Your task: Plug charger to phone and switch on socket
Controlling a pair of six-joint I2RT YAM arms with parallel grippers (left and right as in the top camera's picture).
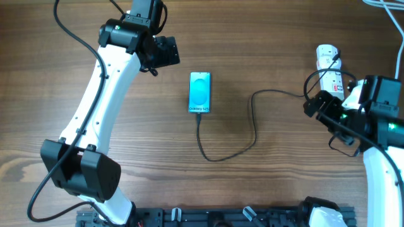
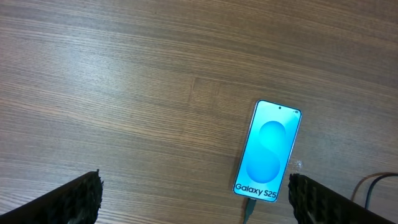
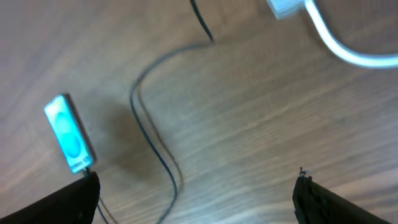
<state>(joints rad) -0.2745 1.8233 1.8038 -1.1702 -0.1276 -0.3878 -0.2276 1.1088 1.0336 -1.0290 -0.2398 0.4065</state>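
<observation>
The left end effector (image 2: 194,180) and right end effector (image 3: 198,186) hang spread wide, empty, above the tabletop (image 1: 284,176). The charger (image 1: 254,129) loops to the central phone (image 1: 199,92), apparently plugged in; beyond, the socket (image 1: 327,57) likely needs one square, gentle press.

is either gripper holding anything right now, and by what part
Nothing is held. The left gripper hangs open near the phone; the right gripper hangs open over the charger.
</observation>
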